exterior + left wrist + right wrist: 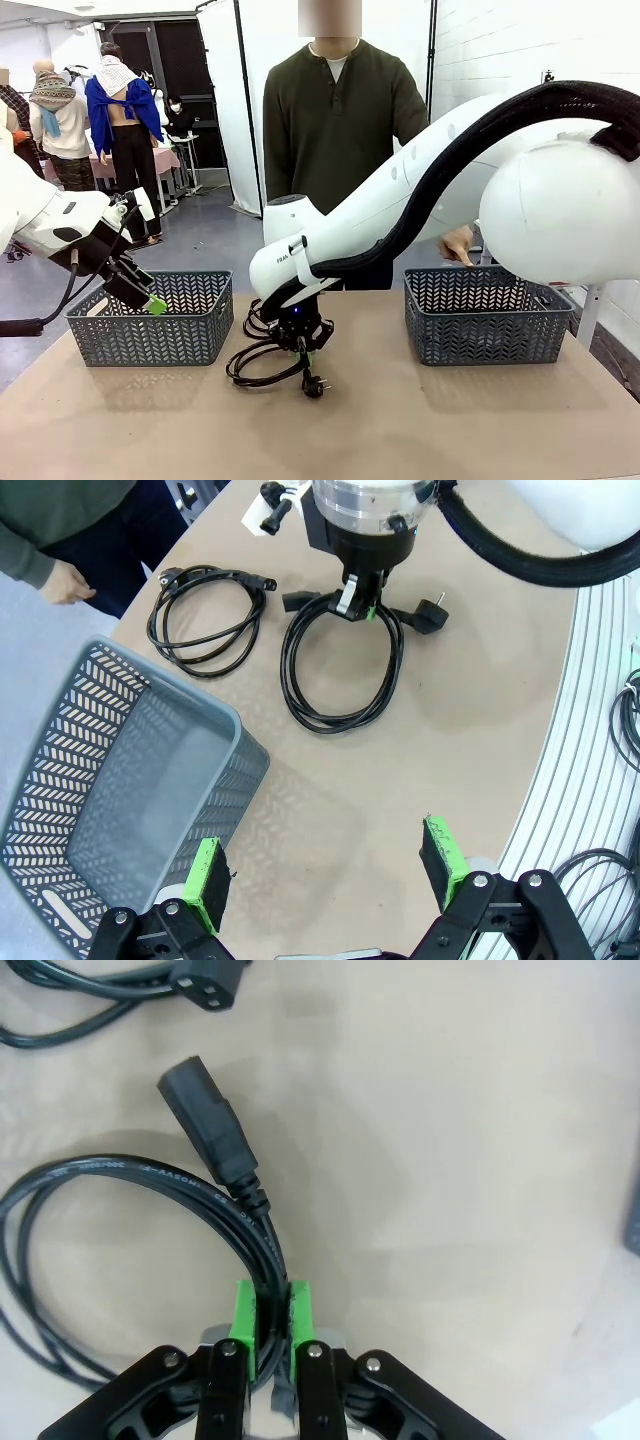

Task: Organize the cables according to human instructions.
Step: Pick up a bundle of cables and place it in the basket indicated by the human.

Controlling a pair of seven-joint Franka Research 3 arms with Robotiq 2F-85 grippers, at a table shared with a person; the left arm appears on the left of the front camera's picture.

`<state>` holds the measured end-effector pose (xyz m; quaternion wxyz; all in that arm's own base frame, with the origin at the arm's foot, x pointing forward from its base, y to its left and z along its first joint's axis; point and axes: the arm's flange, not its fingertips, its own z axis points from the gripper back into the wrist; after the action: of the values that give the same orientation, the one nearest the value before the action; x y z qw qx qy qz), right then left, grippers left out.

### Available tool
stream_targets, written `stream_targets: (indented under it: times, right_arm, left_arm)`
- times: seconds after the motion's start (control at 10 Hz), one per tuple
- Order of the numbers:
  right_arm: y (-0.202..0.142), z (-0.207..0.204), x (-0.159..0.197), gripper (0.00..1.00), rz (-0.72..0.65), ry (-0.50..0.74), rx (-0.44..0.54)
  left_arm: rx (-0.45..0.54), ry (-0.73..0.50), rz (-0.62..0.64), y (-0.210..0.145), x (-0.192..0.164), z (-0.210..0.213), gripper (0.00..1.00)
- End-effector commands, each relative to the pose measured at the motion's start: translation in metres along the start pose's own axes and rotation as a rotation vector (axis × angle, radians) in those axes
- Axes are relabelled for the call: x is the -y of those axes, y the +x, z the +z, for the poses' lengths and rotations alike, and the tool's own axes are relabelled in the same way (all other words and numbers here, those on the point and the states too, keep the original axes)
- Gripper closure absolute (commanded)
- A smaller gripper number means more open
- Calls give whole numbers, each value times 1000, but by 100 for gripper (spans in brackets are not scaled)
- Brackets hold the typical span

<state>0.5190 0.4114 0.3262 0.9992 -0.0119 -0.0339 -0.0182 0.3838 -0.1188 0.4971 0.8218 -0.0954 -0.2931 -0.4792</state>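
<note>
Right gripper [268, 1305] gripped the cable [130, 1170], its coil lying left of the fingers; left gripper [322, 865] gaped, farther off.

Both cables are plain black: the pinched cable [215, 1140], with faint pale lettering along its cord, and the loose cable [152, 628]. The table [450, 420] is flat tan, unpatterned. The left basket [150, 330] and the right basket [490, 320] are grey, their walls cut in a herringbone lattice. The right gripper [268, 1305] and the left gripper [325, 865] are black with bright green pads [207, 875]. The right arm [400, 190] is white and carries a black sleeve [470, 140]. On the person [340, 160] the henley [300, 120] is dark olive, the collar [337, 66] white
</note>
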Motion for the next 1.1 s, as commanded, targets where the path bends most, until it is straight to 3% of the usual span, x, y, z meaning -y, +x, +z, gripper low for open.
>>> stream_targets:
  times: [0.0, 0.5, 0.6, 1.0]
  right_arm:
    - [0, 31, 17, 100, 82, -3, -1]
    - [28, 106, 66, 100, 509, 32, -103]
    - [36, 121, 78, 100, 643, 30, -84]
    - [57, 147, 101, 100, 887, 43, -80]
  left_arm:
    - [14, -20, -9, -3, -4, -1, 0]
    - [14, -20, -9, -3, -4, -1, 0]
    - [14, -20, -9, -3, -4, -1, 0]
    - [14, -20, -9, -3, -4, -1, 0]
